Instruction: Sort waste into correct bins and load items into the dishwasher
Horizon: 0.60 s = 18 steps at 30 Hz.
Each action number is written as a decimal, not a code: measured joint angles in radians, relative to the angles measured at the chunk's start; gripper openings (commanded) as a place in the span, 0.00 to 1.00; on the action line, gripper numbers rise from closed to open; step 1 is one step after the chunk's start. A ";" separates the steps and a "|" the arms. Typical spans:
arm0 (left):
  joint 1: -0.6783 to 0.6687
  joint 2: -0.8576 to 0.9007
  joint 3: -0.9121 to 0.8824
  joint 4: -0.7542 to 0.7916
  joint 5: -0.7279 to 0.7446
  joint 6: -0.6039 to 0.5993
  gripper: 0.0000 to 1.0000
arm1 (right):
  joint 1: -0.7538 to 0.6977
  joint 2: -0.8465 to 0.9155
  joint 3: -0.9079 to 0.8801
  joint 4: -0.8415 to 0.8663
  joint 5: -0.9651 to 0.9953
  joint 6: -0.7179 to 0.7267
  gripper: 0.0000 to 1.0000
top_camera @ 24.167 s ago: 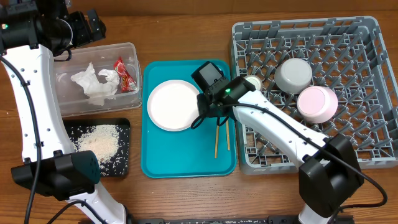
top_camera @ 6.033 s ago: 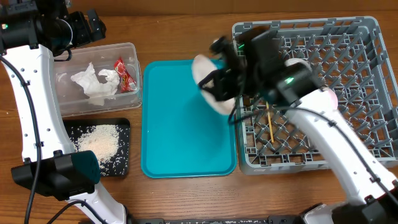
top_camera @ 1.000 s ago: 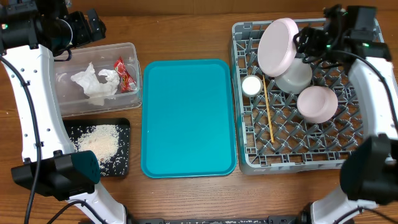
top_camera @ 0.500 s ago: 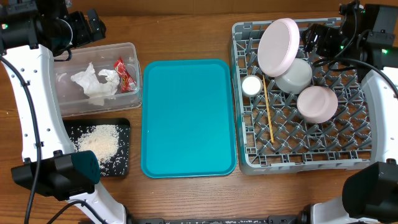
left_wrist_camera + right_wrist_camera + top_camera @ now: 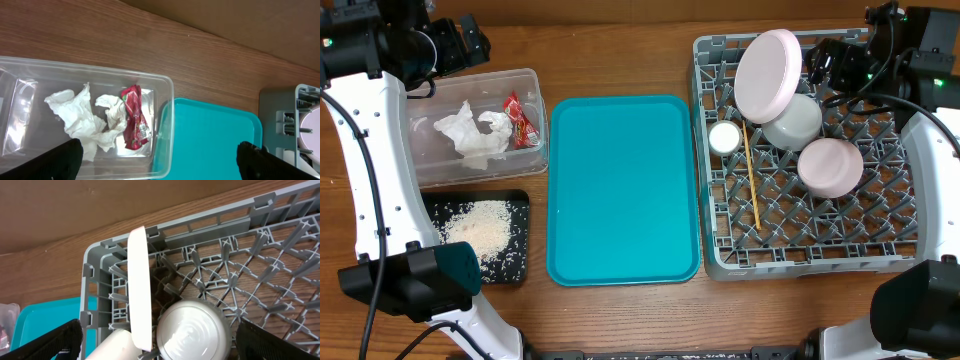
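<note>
While the pink plate (image 5: 767, 75) is leaning on edge in the rack (image 5: 820, 257) against the grey bowl (image 5: 798, 122), the right gripper (image 5: 827, 60) is hovering just beside it, jaws apart and empty. I'm thinking it should be lifting straight away, not brushing that plate.

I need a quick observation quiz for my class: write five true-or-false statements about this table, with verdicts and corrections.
1. The teal tray holds nothing. True.
2. The red wrapper lies in the black tray. False: it lies in the clear tub beside the napkins.
3. The pink plate stands on edge in the grey rack. True.
4. The right pincer grips the pink bowl. False: it is open, apart from the bowl.
5. The chopsticks lie on the teal tray. False: they lie in the rack.
</note>
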 measured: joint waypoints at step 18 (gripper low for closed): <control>0.000 0.000 0.000 0.000 0.000 0.000 1.00 | 0.000 -0.021 0.000 -0.002 0.001 0.000 1.00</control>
